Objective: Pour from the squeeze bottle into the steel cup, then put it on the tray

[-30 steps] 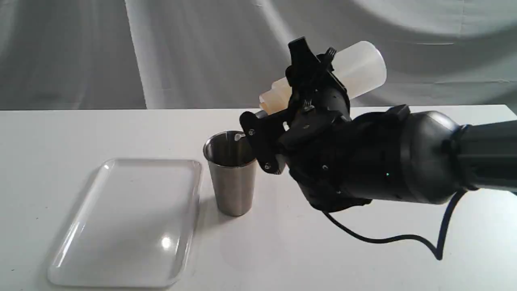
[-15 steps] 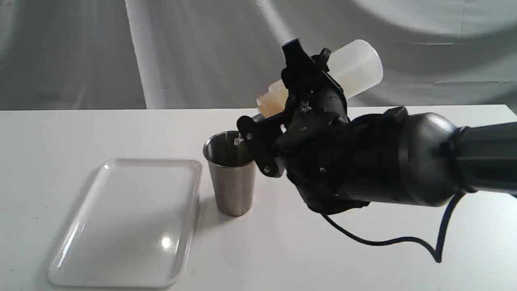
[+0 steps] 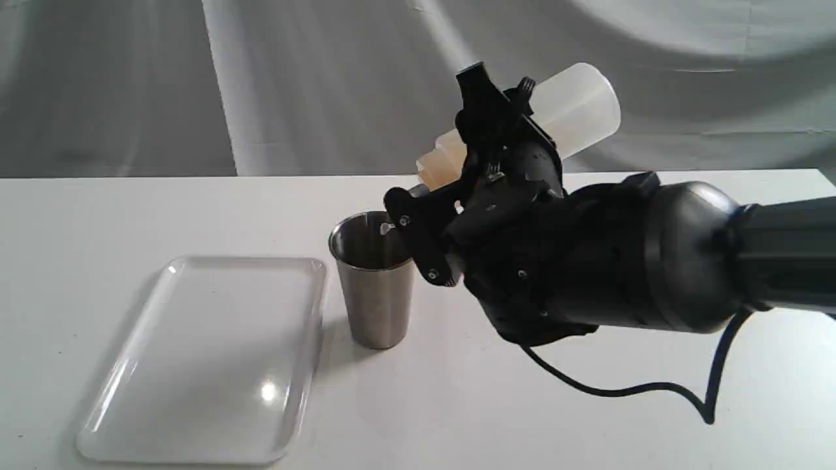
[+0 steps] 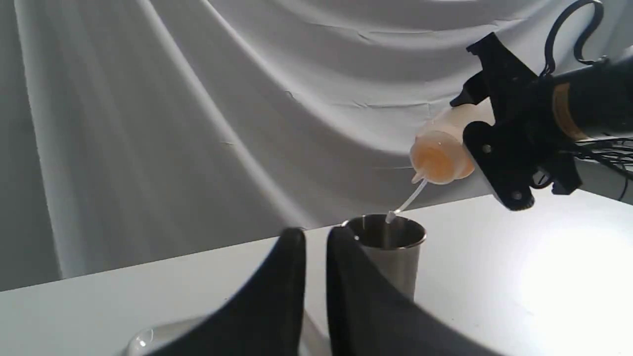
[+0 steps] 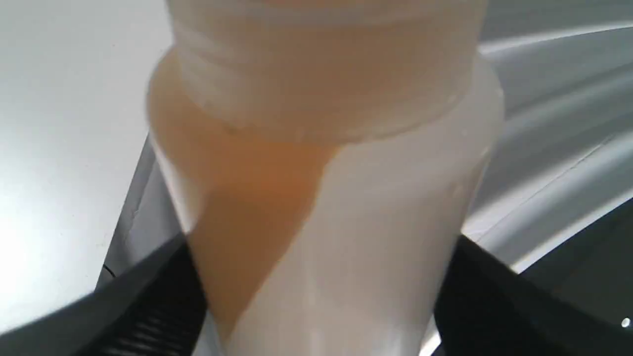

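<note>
Over the cup (image 3: pixel 373 277), your right gripper (image 3: pixel 480 166) jaws clamp the tilted bottle (image 3: pixel 578 108), pouring; left gripper (image 4: pixel 314 247) jaws sit narrow. Next, right the bottle and carry it to the tray (image 3: pixel 196 365).

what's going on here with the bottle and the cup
The right gripper holds the squeeze bottle tipped nozzle-down over the steel cup, amber liquid pooled at the nozzle end. The cup stands on the table beside the tray. The left gripper hangs nearby, holding nothing.
</note>
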Motion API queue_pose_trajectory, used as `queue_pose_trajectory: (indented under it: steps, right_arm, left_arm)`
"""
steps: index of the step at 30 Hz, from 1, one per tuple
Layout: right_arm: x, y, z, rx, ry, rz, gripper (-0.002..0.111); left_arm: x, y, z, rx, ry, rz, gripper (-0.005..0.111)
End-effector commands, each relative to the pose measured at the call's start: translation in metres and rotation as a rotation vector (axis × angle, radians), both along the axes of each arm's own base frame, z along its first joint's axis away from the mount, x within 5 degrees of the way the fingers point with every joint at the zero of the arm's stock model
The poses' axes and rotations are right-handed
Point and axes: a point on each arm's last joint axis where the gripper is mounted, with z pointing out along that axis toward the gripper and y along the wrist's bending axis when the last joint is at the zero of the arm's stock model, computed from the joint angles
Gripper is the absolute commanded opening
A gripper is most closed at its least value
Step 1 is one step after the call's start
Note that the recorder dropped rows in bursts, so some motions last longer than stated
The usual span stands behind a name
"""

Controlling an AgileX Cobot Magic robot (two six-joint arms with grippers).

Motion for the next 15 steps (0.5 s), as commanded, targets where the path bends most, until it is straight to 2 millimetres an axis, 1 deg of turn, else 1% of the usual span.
queue_pose_trajectory:
  steps: [1, 15]
  right_arm:
    - [0.0003, -0.0006, 0.0094, -0.023, -0.042, -0.003, 0.032]
    - [0.0003, -0.0006, 0.0094, -0.017, -0.044, -0.004, 0.032]
  left_arm:
    - [0.0005, -0.0001, -0.0017, 0.005, 0.006, 0.002, 0.008]
    - [0.0005, -0.0001, -0.0017, 0.005, 0.006, 0.002, 0.008]
